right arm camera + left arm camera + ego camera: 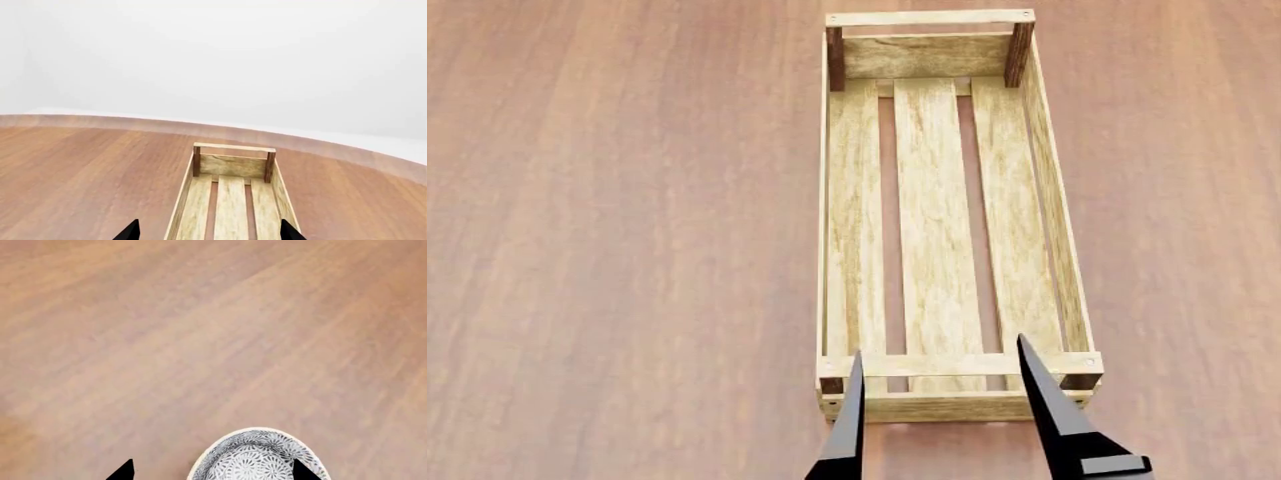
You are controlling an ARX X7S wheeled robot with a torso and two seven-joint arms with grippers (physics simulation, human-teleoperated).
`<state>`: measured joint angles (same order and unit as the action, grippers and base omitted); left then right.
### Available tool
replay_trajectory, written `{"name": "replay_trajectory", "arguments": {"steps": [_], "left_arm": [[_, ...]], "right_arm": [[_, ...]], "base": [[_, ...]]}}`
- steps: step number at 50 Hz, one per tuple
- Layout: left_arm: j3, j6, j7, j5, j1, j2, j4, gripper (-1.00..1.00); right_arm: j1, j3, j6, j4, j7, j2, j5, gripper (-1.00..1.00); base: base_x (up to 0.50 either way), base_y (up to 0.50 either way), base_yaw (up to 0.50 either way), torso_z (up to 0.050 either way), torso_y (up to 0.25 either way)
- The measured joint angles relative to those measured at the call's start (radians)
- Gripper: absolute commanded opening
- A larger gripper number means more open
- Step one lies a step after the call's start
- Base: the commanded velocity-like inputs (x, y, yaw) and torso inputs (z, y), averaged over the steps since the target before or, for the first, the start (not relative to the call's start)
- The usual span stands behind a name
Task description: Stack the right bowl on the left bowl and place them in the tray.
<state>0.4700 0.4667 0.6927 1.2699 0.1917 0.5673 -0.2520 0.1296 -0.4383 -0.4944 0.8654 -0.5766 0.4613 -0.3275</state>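
One white bowl [257, 455] with a grey flower pattern shows only in the left wrist view, resting on the wooden table. I cannot tell whether it is the left bowl or the right one. My left gripper [213, 471] is open. One finger is over the bowl's inside and the other is clear of its rim on the table side. The tray [936, 230], a long pale wooden crate, lies empty ahead in the head view. My right gripper [940, 347] is open and empty, hovering over the tray's near end wall. The tray [231, 205] runs straight away from that gripper [209, 227].
Brown wooden tabletop [627, 250] surrounds the tray on all sides. In the right wrist view the table's curved far edge [200, 127] lies beyond the tray, with a plain white wall behind it. No bowl shows in the head view.
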Motion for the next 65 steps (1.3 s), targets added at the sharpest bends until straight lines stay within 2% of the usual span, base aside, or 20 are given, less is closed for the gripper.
{"name": "replay_trajectory", "arguments": {"steps": [40,65], "left_arm": [[-0.072,-0.020,-0.075,-0.064,-0.043,-0.040,0.177,1.00],[-0.100,-0.007,-0.166,-0.025,-0.065,-0.058,0.221,1.00]], "right_arm": [[0.006,-0.010,0.004,-0.002,-0.006,0.006,-0.005,1.00],[0.008,-0.017,0.006,-0.003,-0.011,0.010,-0.007,1.00]], "base": [[0.00,0.00,0.00,0.000,0.000],[0.00,0.00,0.00,0.000,0.000]]}}
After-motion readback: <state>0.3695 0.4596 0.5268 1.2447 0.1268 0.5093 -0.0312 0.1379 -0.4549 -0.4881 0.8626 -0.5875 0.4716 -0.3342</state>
